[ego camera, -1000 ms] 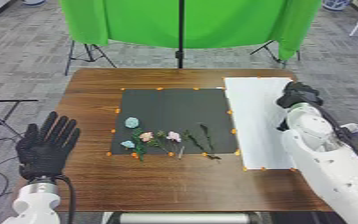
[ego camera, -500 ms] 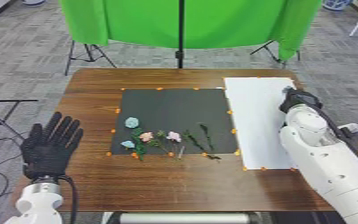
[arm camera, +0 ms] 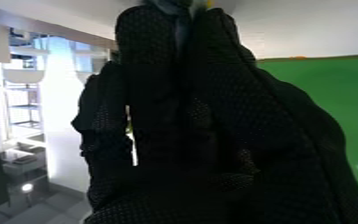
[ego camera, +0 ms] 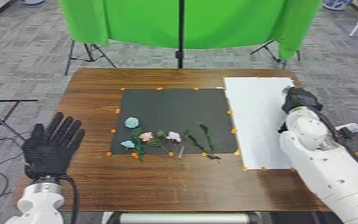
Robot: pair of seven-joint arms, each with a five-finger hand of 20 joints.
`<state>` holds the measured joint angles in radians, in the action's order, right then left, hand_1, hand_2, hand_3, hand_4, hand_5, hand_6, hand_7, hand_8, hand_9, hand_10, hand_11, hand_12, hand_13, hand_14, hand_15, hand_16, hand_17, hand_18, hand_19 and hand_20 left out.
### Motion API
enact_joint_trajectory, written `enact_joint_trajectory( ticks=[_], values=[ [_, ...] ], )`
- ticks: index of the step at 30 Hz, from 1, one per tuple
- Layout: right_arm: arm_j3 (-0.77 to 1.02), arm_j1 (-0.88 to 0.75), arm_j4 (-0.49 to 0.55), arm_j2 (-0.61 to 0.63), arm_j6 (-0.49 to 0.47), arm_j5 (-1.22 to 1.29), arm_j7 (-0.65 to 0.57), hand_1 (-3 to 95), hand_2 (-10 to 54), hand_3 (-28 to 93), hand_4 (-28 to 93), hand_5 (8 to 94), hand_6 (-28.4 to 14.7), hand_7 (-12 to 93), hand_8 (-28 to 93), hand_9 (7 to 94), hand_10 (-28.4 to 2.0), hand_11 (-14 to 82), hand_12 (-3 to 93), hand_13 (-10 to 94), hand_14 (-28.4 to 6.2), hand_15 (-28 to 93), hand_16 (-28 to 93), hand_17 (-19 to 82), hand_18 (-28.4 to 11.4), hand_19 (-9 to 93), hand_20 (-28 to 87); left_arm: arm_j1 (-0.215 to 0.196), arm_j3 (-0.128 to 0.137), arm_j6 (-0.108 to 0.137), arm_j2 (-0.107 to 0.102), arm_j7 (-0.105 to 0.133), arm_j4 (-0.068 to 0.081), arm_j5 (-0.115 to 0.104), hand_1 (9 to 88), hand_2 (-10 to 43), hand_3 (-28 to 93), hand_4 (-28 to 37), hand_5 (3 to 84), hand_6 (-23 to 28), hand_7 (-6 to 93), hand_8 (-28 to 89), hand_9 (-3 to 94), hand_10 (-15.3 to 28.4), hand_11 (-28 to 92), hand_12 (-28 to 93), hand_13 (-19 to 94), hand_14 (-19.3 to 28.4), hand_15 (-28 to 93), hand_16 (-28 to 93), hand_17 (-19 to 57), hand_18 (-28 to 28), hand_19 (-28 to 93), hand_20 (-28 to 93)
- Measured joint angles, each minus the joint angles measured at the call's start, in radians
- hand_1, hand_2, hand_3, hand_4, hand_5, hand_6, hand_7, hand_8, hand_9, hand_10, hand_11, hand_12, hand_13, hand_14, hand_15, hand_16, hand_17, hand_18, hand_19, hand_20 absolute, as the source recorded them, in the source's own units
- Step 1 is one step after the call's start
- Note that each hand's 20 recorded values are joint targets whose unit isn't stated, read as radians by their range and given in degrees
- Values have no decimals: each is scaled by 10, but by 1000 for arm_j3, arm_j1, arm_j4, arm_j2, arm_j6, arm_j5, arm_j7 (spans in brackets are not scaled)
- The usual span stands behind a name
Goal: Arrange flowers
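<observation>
Right hand [ego camera: 302, 101]: fingertips pinching a pale item [arm camera: 169, 6] by the white sheet's [ego camera: 251, 120] far end, probably for placing there. Flowers [ego camera: 132, 122]: lying loose on the dark mat [ego camera: 171, 106], presumably for easy picking. Left hand [ego camera: 49, 152]: waiting open, empty, leaving working room.

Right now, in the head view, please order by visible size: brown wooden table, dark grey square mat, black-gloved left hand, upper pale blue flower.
Largest first:
brown wooden table
dark grey mat
left hand
upper blue flower
</observation>
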<state>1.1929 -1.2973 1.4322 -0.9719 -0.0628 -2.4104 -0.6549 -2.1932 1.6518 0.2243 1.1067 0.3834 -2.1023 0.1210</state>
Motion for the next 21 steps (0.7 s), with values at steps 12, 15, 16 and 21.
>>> enact_joint_trajectory(
  ticks=[12,15,16,21],
  values=[
    [-98,-112,374,141,3,-57,220,651,-95,701,-283,697,-22,389,-49,767,-112,243,443,692,-68,445,381,355,-202,840,399,-8,5,0,0,3,-1,0,273,92,797,-283,420,102,104,-98,350,164,195,84,256,165,361,-80,-97,148,371,117],
    [-162,-90,450,150,-53,-50,274,646,-95,703,-283,692,-23,385,-51,763,-114,240,438,688,-66,446,377,354,-202,839,399,-8,3,1,0,2,-1,0,274,91,796,-283,420,102,104,-98,349,163,194,84,254,166,361,-80,-96,148,370,116],
    [-186,-78,468,150,-80,-41,287,646,-95,702,-283,691,-24,384,-51,763,-114,240,437,686,-66,446,375,354,-202,839,399,-8,2,1,0,1,-1,0,274,91,796,-283,420,102,104,-98,349,163,195,84,254,166,361,-79,-96,148,370,116],
    [-315,-8,486,131,-129,-36,372,643,-95,702,-283,685,-25,383,-51,758,-116,238,434,681,-66,450,370,352,-201,838,399,7,-12,2,0,-4,5,1,274,91,796,-283,420,102,104,-99,349,163,195,84,254,166,361,-79,-96,148,370,117]
  ],
)
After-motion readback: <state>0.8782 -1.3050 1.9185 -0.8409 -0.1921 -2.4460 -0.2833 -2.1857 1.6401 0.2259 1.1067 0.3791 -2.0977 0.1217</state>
